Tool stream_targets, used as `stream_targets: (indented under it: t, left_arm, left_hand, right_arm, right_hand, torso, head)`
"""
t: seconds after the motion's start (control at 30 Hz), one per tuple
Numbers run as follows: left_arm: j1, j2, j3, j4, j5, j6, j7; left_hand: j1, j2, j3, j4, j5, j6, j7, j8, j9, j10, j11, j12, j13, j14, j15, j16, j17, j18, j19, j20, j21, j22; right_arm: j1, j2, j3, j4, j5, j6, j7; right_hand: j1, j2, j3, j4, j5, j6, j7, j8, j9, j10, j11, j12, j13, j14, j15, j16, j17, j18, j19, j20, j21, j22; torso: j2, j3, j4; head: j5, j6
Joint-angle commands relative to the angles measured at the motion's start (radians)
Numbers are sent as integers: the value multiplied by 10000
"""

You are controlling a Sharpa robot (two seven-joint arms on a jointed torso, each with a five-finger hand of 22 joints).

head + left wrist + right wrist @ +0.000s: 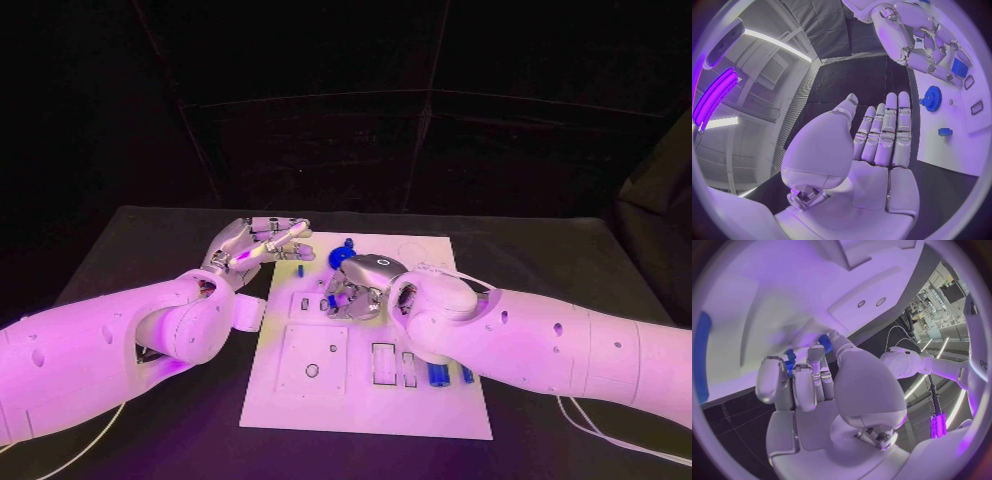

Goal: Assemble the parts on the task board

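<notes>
My right hand (358,290) pinches a small blue part (791,359) over the task board (368,410) — seating it, I judge. My left hand (260,243) waits flat and empty beside the board; next comes leaving the part and drawing my right hand back.

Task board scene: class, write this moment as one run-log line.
left hand: open, beside task board | right hand: on board, pinching blue part | blue gear: lying on board

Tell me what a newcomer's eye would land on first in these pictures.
First, the two white arms meeting over the white task board in the middle of the black table. The right hand is curled down over the board's centre, with a blue part showing between its fingers, while the left hand hovers at the board's far left edge with its fingers straight. Next comes the blue gear on the board's far end.
</notes>
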Motion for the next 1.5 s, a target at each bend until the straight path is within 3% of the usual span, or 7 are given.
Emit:
stream_targets:
  t: [0.03,0.5,0.77,0.9,1.23,1.33,1.5]
  left_arm:
    - [15,11,9,7,-36,97,31]
    - [15,36,8,-41,-41,136,-73]
    - [18,20,10,-143,-738,324,-721]
    - [37,53,12,-386,-1416,517,-1409]
    - [412,147,14,-913,-4110,1968,-5054]
    - [604,209,14,-994,-4918,2469,-6183]
    - [962,442,13,-1165,-6270,3338,-7984]
  left_hand:
    - [13,121,-23,-59,-43,15,-12,-58,-4,30,-22,-46,-6,-8,13,-38,12,126,63,5,39,-10]
    - [14,132,-4,-90,-44,31,-20,-65,-3,68,-36,-42,-2,68,-8,-19,51,132,101,-9,66,-3]
    - [-422,41,-132,4,-39,508,-379,19,34,1672,-585,495,252,2429,-723,1464,1276,157,1629,-697,1309,583]
    - [-603,-68,-262,107,-38,755,-554,32,48,2438,-844,709,522,3330,-1063,2891,2504,103,2386,-1041,2375,1186]
    - [-1449,137,-860,907,-66,975,-985,1090,343,2972,-1331,4791,3910,4057,-1433,12615,12152,-381,3140,-1432,7485,6425]
    - [-1715,288,-1218,1484,-35,930,-1118,1749,657,2579,-1396,7361,6334,4154,-1543,13086,12660,-449,3149,-1539,8153,7176]
    - [-1957,399,-1759,1592,-77,185,-974,2441,1022,922,-1258,7221,6007,3624,-1383,11842,11406,-123,2028,-1363,6967,5438]
  right_arm:
    - [-57,-15,-58,-27,-141,53,-419]
    - [-93,-170,-56,279,-120,-2019,-35]
    - [-63,-855,-38,1058,645,-3177,1552]
    - [92,-1367,-31,1458,1469,-3012,2726]
    - [902,-2901,-31,1980,4094,-1648,3455]
    - [1073,-3311,-29,1918,4811,-1603,3479]
    - [1250,-3852,-27,1751,6166,-1734,3606]
  right_hand:
    - [13,-101,-52,15,57,-85,4,-28,17,-56,5,-43,-16,521,97,-29,87,35,-50,54,-46,-7]
    - [-200,-287,-761,498,143,-192,12,12,29,-100,25,56,-87,525,116,-43,101,18,27,75,-22,76]
    - [-56,-364,-1677,938,337,-720,151,-42,12,-212,144,81,-197,492,214,-145,-18,30,-15,146,-67,6]
    - [218,-169,-1919,1068,310,-763,167,-15,27,-266,164,125,-212,489,232,-153,-3,46,-70,179,-110,-62]
    - [976,213,-2053,933,844,-634,114,47,52,-549,106,-271,-633,309,186,-655,-663,206,-585,154,-531,-837]
    - [1363,396,-1935,767,1161,-541,87,89,65,-585,68,-363,-734,265,151,-806,-838,235,-668,122,-628,-991]
    - [1486,477,-1943,733,1227,-499,81,102,62,-666,58,-565,-937,212,137,-1010,-1089,277,-792,101,-763,-1223]
  torso:
    - [-2,1,-11]
    - [-11,12,-16]
    - [-45,9,-37]
    - [-144,32,-53]
    - [-473,141,-138]
    - [-578,160,-165]
    - [-724,234,-208]
  head:
    - [-3,11]
    - [-54,43]
    - [-63,96]
    - [-60,72]
    - [64,-122]
    - [121,-162]
    - [238,-226]
